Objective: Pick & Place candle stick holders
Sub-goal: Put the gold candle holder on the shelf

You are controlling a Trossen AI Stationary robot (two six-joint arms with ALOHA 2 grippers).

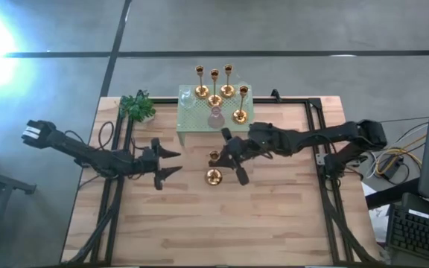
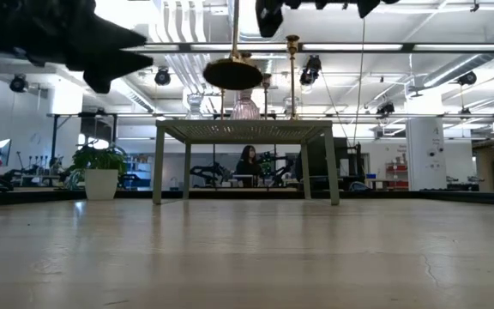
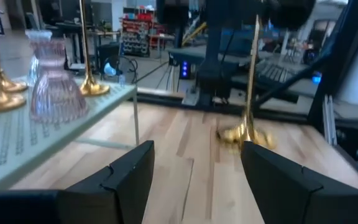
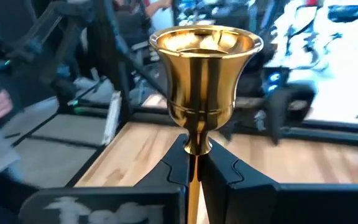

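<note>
The right gripper [image 1: 225, 155] stood over the middle of the wooden desk [image 1: 274, 216], in front of the small green perforated stand [image 1: 188, 119], with its fingers [image 4: 229, 180] closed on the thin stem of one brass candle stick holder [image 4: 202, 81]. In the right wrist view the holder's cup rose upright directly above the clamped fingers. In the low view its round base [image 2: 233, 74] hung clear of the desk surface, at about the height of the stand's top. Four further brass candle stick holders [image 1: 214, 89] stood upright on the green stand, beside a clear ribbed glass holder [image 3: 55, 87]. The left gripper [image 1: 171, 162] was positioned over the desk to the left of the held piece, well apart from it, its fingers [image 3: 132, 174] spread wide and holding nothing. A small green plant [image 1: 138, 106] sat at the far left corner of the desk, just beside the stand.
</note>
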